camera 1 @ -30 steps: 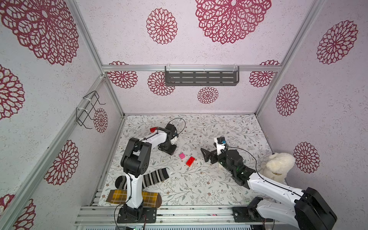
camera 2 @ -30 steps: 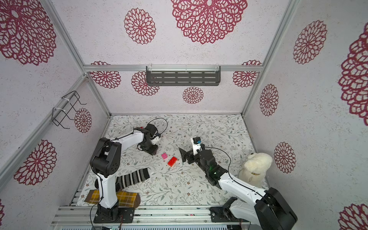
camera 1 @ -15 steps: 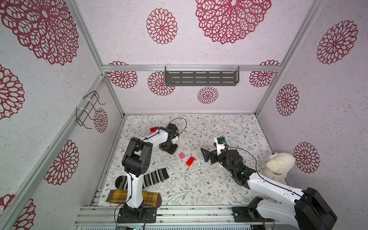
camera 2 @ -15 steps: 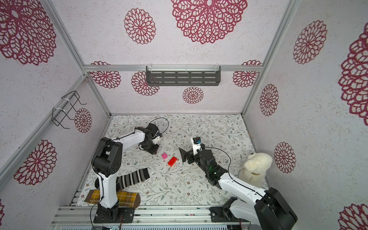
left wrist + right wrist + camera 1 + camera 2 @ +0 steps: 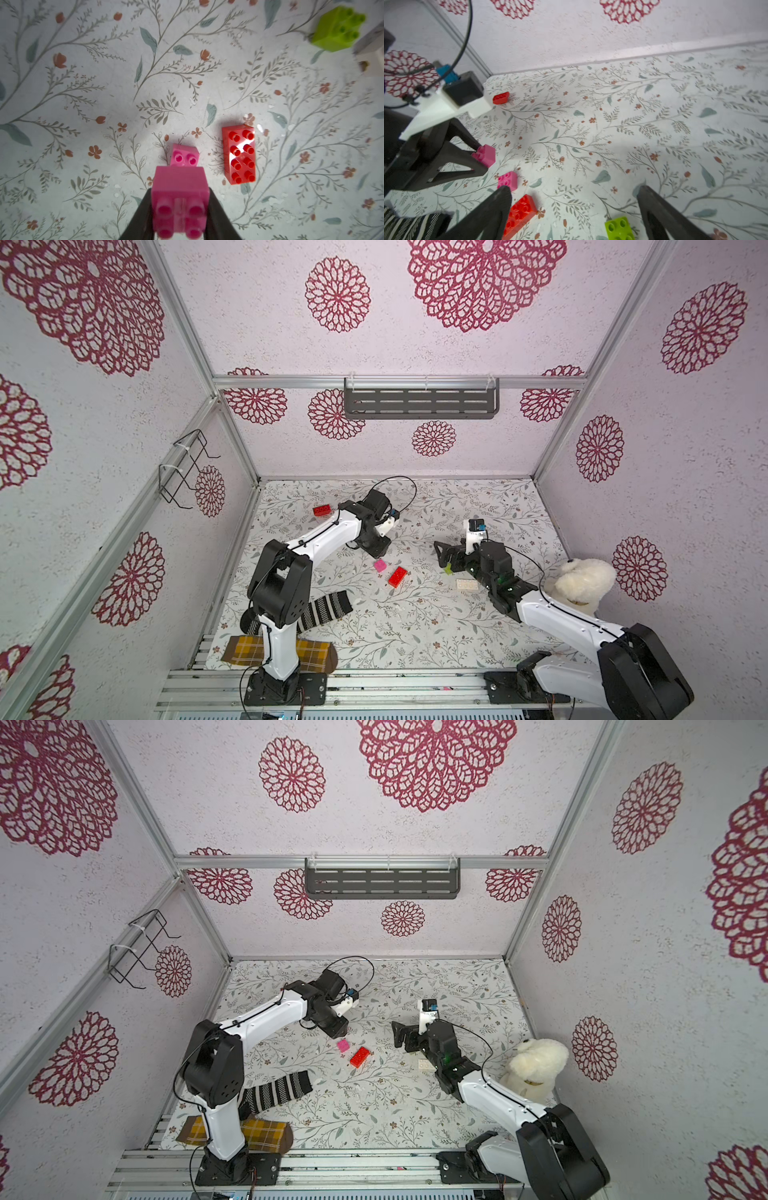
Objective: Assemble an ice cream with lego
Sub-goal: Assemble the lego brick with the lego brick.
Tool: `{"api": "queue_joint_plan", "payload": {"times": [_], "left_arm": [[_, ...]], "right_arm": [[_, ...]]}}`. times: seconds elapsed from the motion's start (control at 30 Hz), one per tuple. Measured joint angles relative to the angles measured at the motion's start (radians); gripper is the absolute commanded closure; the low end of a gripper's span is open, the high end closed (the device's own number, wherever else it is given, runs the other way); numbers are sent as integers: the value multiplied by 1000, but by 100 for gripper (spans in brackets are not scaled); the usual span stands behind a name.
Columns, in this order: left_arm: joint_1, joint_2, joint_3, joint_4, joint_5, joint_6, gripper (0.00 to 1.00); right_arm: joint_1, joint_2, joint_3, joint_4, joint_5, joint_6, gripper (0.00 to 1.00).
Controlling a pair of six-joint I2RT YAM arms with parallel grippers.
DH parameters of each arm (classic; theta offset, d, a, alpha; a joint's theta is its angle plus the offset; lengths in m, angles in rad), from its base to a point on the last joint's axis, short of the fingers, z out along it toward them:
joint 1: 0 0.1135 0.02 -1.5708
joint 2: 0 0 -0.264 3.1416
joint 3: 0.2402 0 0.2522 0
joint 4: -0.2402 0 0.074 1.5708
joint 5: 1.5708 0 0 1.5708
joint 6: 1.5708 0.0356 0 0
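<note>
Okay, left to right. The striped sock (image 5: pixel 324 610) and plaid sock (image 5: pixel 245 649) lie by the left arm's base, out of play. The far red brick (image 5: pixel 322 511) sits alone toward the back-left wall, well apart from the rest.

Your left hand (image 5: pixel 180 193) is pinched partway shut on the held pink brick (image 5: pixel 485 154), with its studs toward the wrist. That probably sets it up to press onto the loose pink brick (image 5: pixel 184 158) lying just below on the surface (image 5: pixel 415 626). The near red brick (image 5: pixel 239 154) sits just beside, so there is little side room; come straight down.

Your right hand (image 5: pixel 573 191) gapes wide and holds nothing, hovering by the green brick (image 5: pixel 619 228). The white brick (image 5: pixel 467 585) is near. The plush toy (image 5: pixel 582 583) sits against the right wall.

There is no ice cream yet; all the lego but the held brick is loose. The front middle is open.
</note>
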Motion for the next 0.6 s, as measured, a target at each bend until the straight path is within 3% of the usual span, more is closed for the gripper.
{"api": "queue_joint_plan", "payload": {"times": [0.13, 0.6], "left_arm": [[0, 96, 15, -33, -2, 33, 100], [-39, 96, 41, -67, -25, 71, 100]], "right_arm": [[-15, 4, 0, -15, -32, 32, 1], [-14, 4, 0, -19, -71, 50, 1]]}}
